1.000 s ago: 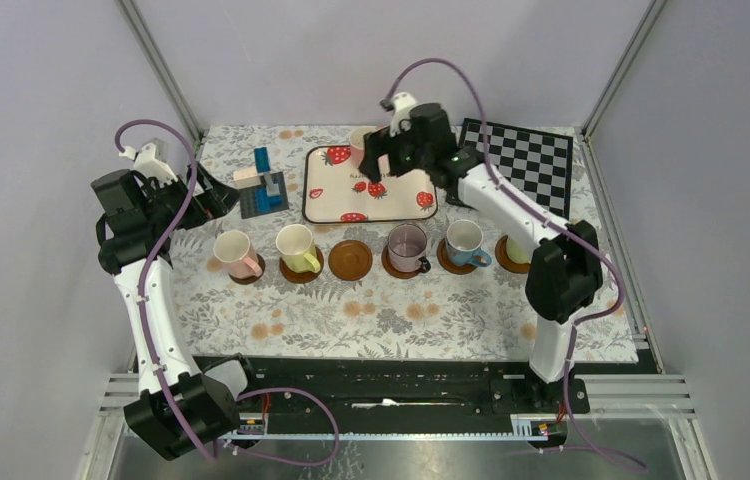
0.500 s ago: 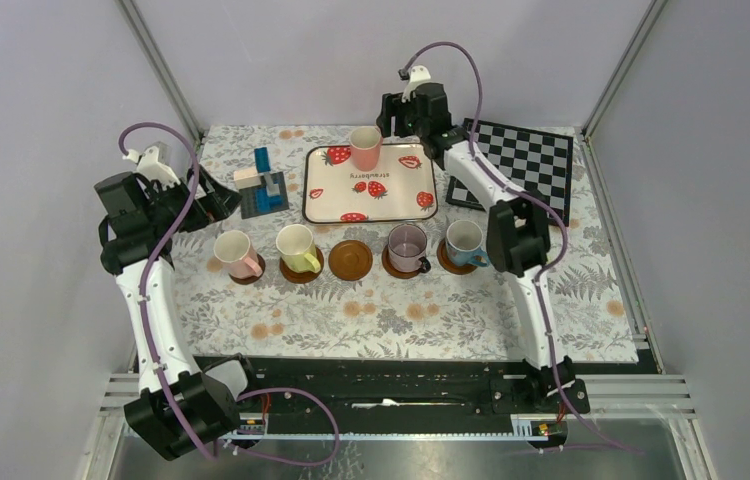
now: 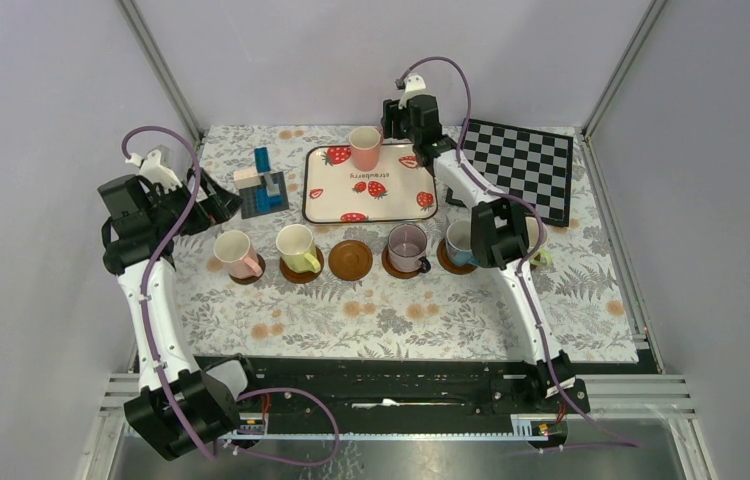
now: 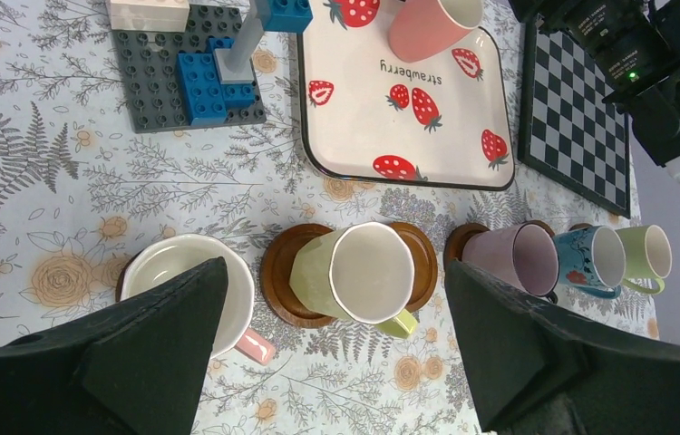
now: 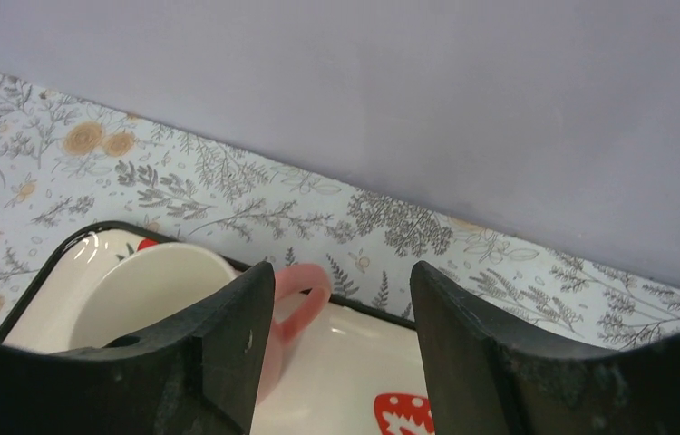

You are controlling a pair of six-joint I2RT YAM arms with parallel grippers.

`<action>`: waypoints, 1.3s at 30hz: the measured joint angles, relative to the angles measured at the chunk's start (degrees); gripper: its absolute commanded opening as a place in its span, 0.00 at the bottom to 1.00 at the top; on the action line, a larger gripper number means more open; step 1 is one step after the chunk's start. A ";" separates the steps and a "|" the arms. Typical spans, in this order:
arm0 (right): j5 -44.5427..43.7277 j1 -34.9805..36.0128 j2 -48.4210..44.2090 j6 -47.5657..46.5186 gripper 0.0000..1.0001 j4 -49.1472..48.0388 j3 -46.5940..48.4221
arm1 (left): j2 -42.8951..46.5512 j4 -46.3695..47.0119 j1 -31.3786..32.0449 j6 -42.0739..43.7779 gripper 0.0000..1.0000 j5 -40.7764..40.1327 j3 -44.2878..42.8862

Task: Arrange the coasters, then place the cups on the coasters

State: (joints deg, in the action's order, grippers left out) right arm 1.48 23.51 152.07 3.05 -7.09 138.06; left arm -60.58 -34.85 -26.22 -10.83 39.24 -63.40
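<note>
Nearest me, one coaster [image 3: 351, 259] is lying bare in the row, between the yellow-green cup [image 3: 296, 246] and the mauve cup [image 3: 407, 243], with more cups standing to either side. My left gripper [image 4: 335, 272] is hanging wide open above the row's left end, holding nothing. Farther back, the tray [image 3: 401, 180] is showing the word "strawberry", upside down from my side; I am reading no other writing. The pink cup [image 3: 365, 147] is standing upright at the tray's far edge. My right gripper [image 5: 341, 290] is hovering just beside it, jaws partway apart near the handle [image 5: 300, 294], gripping nothing yet. I am judging this the last fetch: pinching the handle, lifting clear of the tray's rim, then setting down on the bare coaster without nudging its neighbours.
</note>
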 measured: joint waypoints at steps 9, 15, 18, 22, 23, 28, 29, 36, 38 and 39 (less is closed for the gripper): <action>-1.42 -0.11 3.06 -3.17 0.59 -4.17 2.16 | -0.02 0.20 0.00 -0.26 0.99 0.00 0.26; -0.22 -0.59 4.33 -4.72 0.56 -5.95 2.49 | -0.02 0.31 0.00 -0.68 0.99 -0.02 0.26; 0.74 -0.92 4.57 -4.85 0.56 -6.12 2.49 | -0.02 0.33 0.00 -0.83 0.99 -0.02 0.26; 1.81 -1.07 4.59 -4.85 0.58 -6.16 2.49 | -0.04 0.35 0.00 -0.85 0.99 -0.02 0.26; 2.25 -1.11 4.59 -4.87 0.58 -6.16 2.43 | -0.04 0.37 0.00 -0.85 0.99 -0.02 0.26; 3.13 -1.14 4.04 -4.96 0.59 -7.80 -1.66 | -0.22 0.83 0.00 -0.85 0.99 -0.02 0.26; 3.21 -1.14 3.74 -4.98 0.59 -7.82 -3.04 | -0.31 0.85 0.00 -0.85 0.99 -0.02 0.26; 4.17 -1.16 0.50 -5.25 0.64 -7.93 -12.55 | -0.35 1.09 0.00 -0.87 0.99 0.00 0.26; 4.20 -1.16 -0.79 -5.33 0.65 -8.26 -14.29 | -0.33 1.11 0.00 -0.87 0.99 0.00 0.26; 4.24 -1.16 -1.38 -5.38 0.65 -8.35 -14.80 | -0.33 1.11 0.00 -0.87 0.99 0.00 0.26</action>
State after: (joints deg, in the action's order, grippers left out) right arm 5.72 22.35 150.69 -2.33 -15.44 123.26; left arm -60.90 -33.74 -26.22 -11.70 39.24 -63.13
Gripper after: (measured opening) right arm 0.641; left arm 0.989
